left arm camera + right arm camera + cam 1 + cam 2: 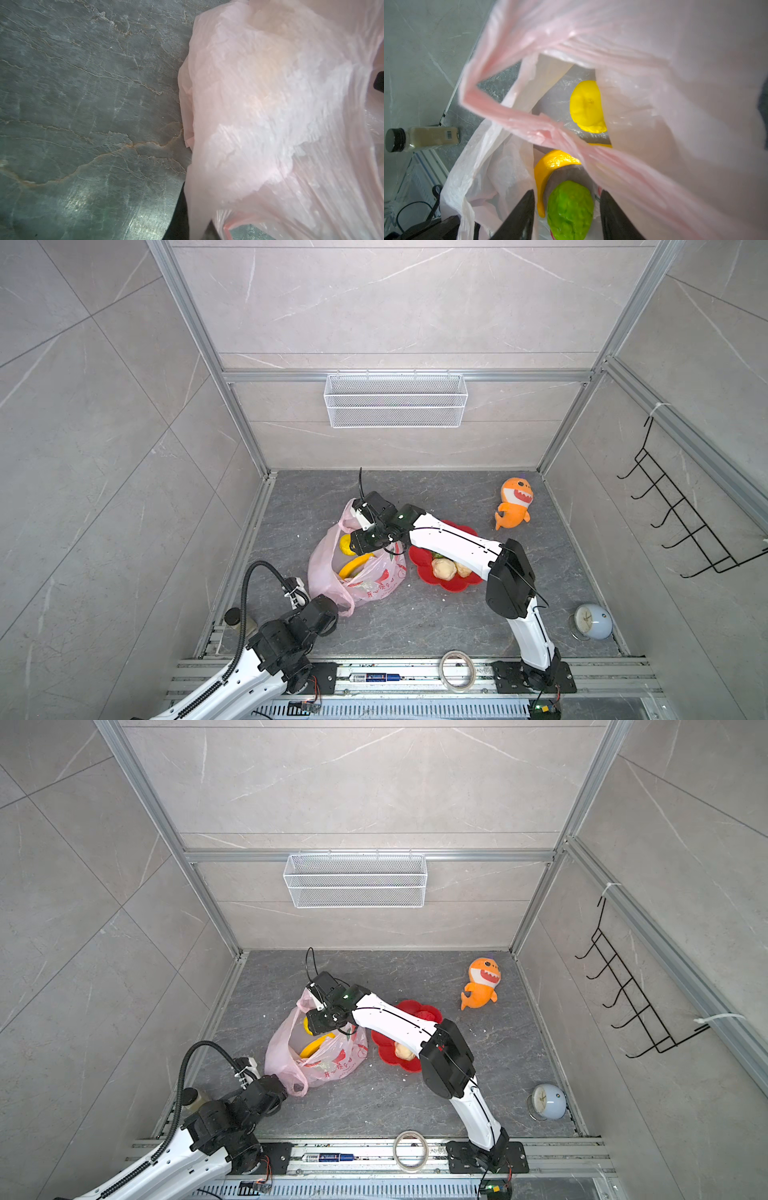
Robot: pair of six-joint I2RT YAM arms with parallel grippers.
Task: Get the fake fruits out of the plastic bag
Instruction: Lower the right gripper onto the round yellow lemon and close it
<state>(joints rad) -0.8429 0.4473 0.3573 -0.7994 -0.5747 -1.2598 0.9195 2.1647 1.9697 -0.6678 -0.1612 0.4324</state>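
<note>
A thin translucent pink plastic bag [374, 578] with red print lies on the dark grey stone-patterned table [415, 626], left of centre, with its mouth gaping upward. The right arm reaches across the middle. The right fingers [521, 218] are down inside that mouth, parted about halfway, one on each side of a green bumpy toy fruit [570, 209]. A sliver of gap shows on either side, so they have hold of nothing.

A long yellow toy banana [548, 166] curls round the green fruit inside the bag, its tip between the fruit and one finger. A round yellow toy lemon [586, 106] lies just beyond it, towards the far side (both yellow pieces also show through the opening in both top views).

At the bag's near left corner the left fingers [176, 220] are fully closed, pinching the pink film by a handle loop, and the film drapes over most of them.

Just right of the bag lies a red flower-shaped plastic dish [419, 562] holding two cream-peach toy fruits [442, 568], partly under the right arm. An orange plush shark [513, 504] lies at the far right, well apart.
</note>
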